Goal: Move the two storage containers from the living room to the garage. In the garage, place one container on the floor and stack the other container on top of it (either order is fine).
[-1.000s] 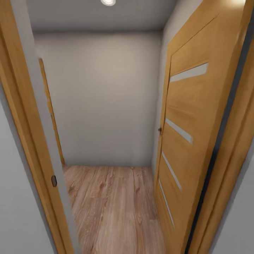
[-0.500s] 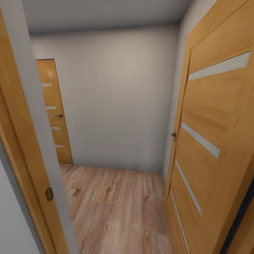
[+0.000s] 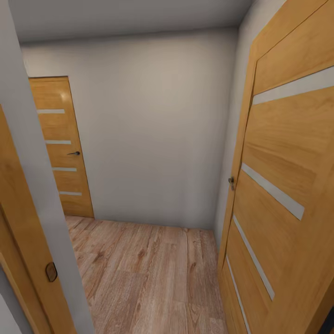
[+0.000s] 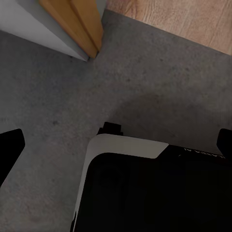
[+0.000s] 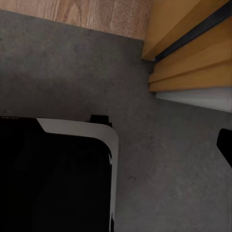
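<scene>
The two storage containers are out of view. Through the left wrist camera I look down on the dark grey concrete floor (image 4: 145, 72) and my own black-and-white base (image 4: 154, 188). My left gripper (image 4: 116, 142) is open, its black fingertips at opposite edges of the picture with nothing between them. In the right wrist view the same grey floor (image 5: 63, 63) and base (image 5: 53, 174) show. One black fingertip (image 5: 225, 145) of my right gripper sits far out at the edge, and nothing is held.
I stand in a doorway. An open wooden door (image 3: 287, 185) is close on my right and the door frame (image 3: 28, 222) close on my left. Ahead lie a light wood plank floor (image 3: 144, 273), a white wall (image 3: 153, 130) and a closed wooden door (image 3: 58, 148).
The head view has edged forward into the doorway and turned a little left. The far closed door has come mostly into view and the frame on my left has slid outward.
</scene>
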`<state>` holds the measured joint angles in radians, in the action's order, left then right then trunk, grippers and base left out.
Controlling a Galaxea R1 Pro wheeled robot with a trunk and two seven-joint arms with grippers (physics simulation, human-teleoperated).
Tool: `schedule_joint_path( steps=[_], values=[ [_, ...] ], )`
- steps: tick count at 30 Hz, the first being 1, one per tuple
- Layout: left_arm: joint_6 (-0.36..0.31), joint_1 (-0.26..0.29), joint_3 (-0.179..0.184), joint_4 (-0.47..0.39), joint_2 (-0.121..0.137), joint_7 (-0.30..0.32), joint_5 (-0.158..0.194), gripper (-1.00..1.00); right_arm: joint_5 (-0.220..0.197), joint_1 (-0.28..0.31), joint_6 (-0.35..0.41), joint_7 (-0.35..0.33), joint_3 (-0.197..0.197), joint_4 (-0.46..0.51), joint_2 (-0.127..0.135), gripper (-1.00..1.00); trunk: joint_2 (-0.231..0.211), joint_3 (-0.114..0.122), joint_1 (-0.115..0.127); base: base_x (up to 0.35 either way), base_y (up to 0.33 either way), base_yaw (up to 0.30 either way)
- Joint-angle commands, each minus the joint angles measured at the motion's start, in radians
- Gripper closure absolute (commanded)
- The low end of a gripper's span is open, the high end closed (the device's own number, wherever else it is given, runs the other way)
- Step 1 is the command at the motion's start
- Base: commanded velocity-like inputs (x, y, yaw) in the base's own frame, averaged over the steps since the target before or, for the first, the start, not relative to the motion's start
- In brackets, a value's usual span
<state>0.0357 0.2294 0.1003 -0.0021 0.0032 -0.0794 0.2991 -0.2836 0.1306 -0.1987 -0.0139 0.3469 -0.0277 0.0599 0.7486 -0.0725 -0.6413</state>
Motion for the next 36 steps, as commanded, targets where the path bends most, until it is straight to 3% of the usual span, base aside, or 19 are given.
schedule_joint_path(
  steps=[1,9,36],
  values=[
    [0.003,0.001,0.009,0.0,0.0,-0.002,0.009,-1.0,-0.009,0.001,-0.006,-0.001,0.009,-0.003,0.0,-1.0,0.001,-0.002,0.0,0.01,0.0,0.0],
    [0.004,0.001,0.008,-0.001,0.0,-0.003,0.009,-1.0,-0.004,0.001,-0.007,-0.001,0.01,-0.003,-0.001,-1.0,0.001,-0.002,0.0,0.121,0.0,0.0],
    [0.005,0.001,0.009,-0.001,0.0,-0.003,0.009,-1.0,-0.004,0.001,-0.007,0.0,0.011,-0.003,-0.003,-1.0,0.001,-0.002,0.0,0.315,-0.002,0.0]
  ],
)
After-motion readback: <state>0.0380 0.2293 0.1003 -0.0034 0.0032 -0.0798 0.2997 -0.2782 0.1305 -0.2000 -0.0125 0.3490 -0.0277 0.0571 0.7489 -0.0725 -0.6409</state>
